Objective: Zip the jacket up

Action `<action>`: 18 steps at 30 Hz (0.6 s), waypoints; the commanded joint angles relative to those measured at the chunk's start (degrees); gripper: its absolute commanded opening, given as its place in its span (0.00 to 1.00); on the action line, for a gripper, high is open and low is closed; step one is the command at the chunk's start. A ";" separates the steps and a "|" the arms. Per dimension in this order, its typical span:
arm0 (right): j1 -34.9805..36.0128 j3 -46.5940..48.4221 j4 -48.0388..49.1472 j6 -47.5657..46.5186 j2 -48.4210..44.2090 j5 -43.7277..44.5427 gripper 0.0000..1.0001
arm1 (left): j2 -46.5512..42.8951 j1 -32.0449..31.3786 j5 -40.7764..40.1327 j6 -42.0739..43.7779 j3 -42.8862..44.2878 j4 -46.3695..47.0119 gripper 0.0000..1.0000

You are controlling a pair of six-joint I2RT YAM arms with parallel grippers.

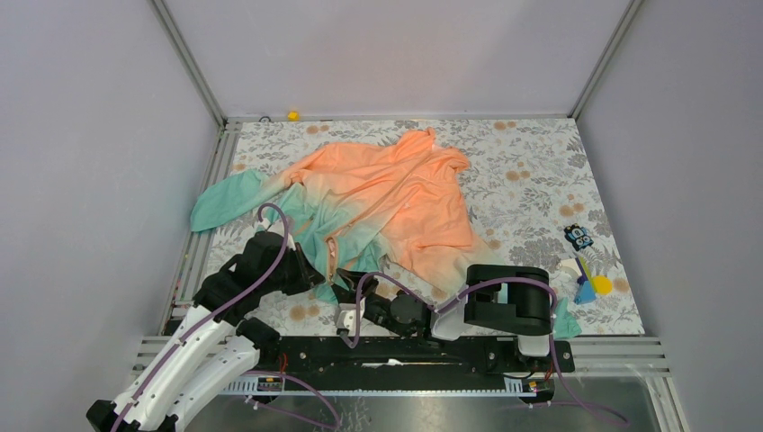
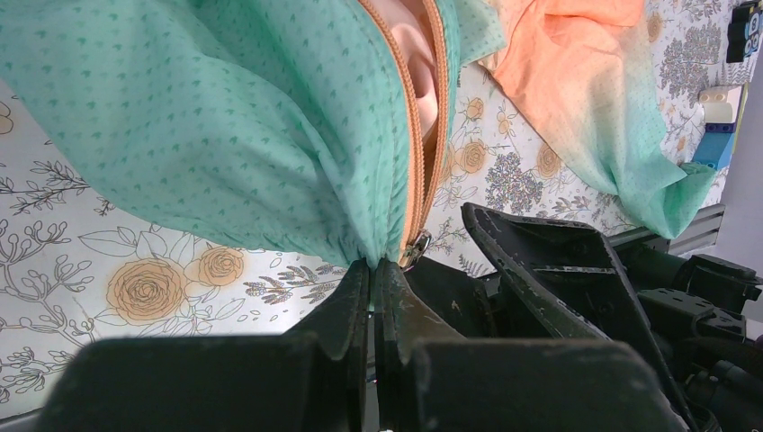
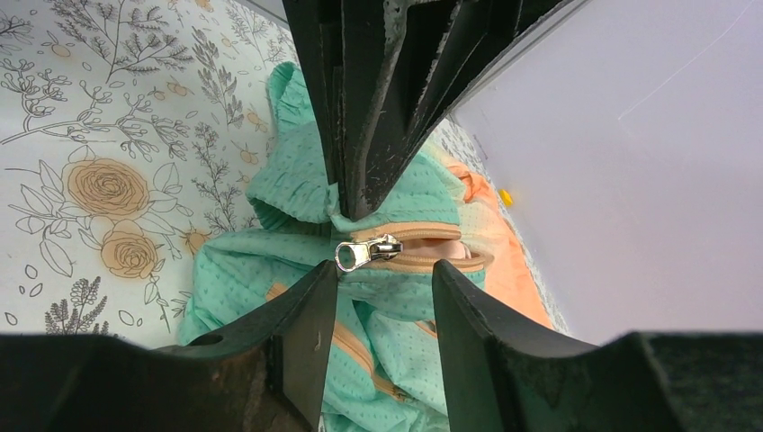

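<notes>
The jacket (image 1: 396,198) lies spread on the table, orange at the far end and fading to teal near me. Its orange zipper (image 2: 416,135) runs down to the hem. My left gripper (image 2: 372,263) is shut on the teal hem fabric just beside the zipper's lower end. The silver zipper pull (image 3: 367,252) sits there, and it also shows in the left wrist view as the pull (image 2: 414,247). My right gripper (image 3: 385,270) stands open right in front of the pull, with one finger on each side and nothing gripped between them yet. The left gripper's fingers (image 3: 360,117) hang over the hem.
The floral tablecloth (image 1: 531,171) covers the table, with grey walls on three sides. Small toys lie at the right edge: a blue-black one (image 1: 578,238) and yellow and blue pieces (image 1: 589,286). A small yellow object (image 1: 292,115) sits at the back rail.
</notes>
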 commanded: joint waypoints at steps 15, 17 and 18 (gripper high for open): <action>-0.37 1.50 11.81 2.22 -3.23 -1.61 0.42 | 0.14 -0.06 0.89 0.24 0.16 0.70 0.00; -0.37 1.67 11.86 1.83 -2.80 -1.87 0.41 | 0.10 -0.06 0.91 0.24 0.16 0.70 0.00; -0.37 1.79 11.86 1.71 -2.62 -1.89 0.41 | 0.16 -0.06 0.95 0.24 0.16 0.68 0.00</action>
